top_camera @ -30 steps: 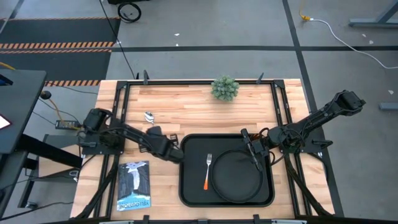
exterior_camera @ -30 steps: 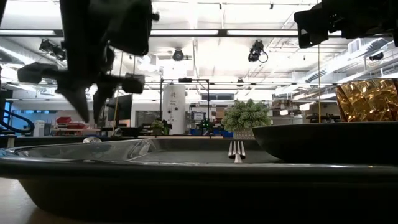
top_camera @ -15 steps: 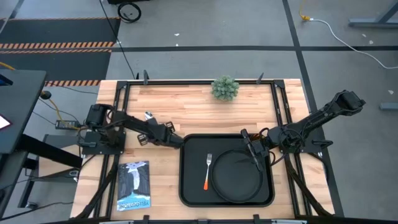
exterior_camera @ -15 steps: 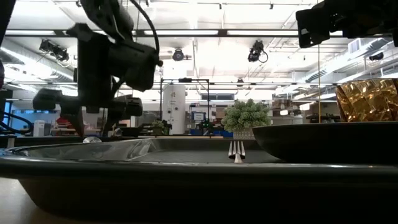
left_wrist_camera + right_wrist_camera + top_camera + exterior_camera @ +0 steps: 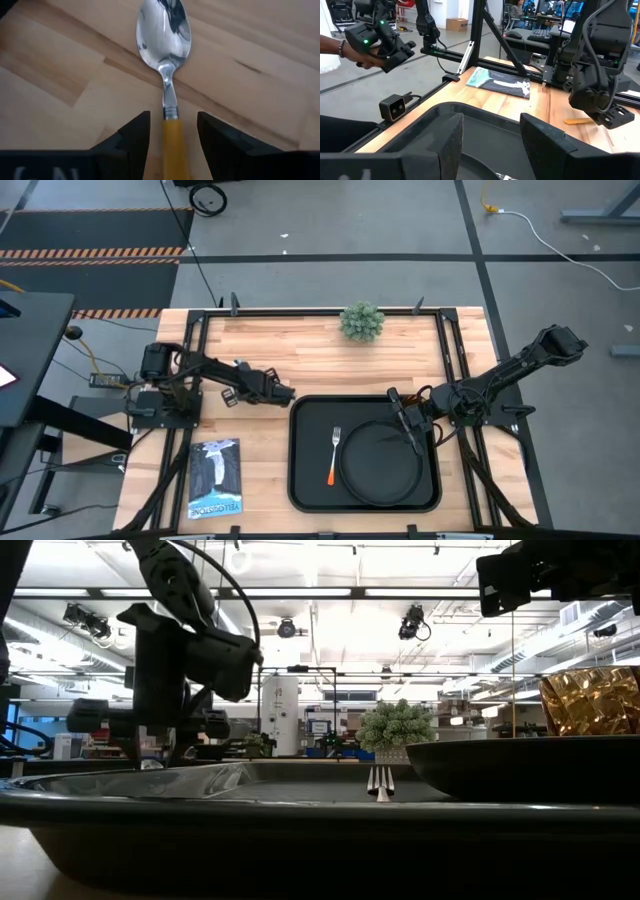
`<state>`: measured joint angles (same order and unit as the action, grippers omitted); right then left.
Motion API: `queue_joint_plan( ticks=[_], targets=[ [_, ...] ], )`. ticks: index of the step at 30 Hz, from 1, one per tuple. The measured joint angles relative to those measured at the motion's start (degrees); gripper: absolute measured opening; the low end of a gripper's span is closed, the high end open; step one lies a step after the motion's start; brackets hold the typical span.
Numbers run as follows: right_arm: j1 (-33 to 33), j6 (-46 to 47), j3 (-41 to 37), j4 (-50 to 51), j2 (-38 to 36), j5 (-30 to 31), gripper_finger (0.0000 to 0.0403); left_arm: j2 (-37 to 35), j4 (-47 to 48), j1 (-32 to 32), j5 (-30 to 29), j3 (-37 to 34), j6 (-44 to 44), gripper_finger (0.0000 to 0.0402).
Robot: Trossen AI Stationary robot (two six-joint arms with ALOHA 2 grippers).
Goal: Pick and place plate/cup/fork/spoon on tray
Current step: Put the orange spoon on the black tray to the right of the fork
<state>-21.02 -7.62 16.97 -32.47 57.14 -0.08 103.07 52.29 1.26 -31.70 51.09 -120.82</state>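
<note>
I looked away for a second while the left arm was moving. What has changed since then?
The left end effector swung from the tray's left edge back over the bare wood to the spoon, and its jaws now stand open on either side of the spoon's handle, not yet closed. The right end effector, fork and plate stayed put.

The left arm stretches across the left middle of the high view, its claw low with fingers spread apart. The right arm angles in from the right; its claw gapes too.
</note>
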Motion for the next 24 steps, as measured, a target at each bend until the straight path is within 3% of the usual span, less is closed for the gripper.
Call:
queue_joint_plan(
  ticks=[16,24],
  targets=[
    [-0.1,0.5,0.0,0.0,0.0,-1.2,0.0201,0.0,-0.4,3.1,4.7,0.1,2.9,0.017],
    [-1.6,0.4,0.0,0.0,0.0,-1.2,0.0201,-0.1,-1.9,3.2,6.6,0.2,5.4,0.0107]
  ],
)
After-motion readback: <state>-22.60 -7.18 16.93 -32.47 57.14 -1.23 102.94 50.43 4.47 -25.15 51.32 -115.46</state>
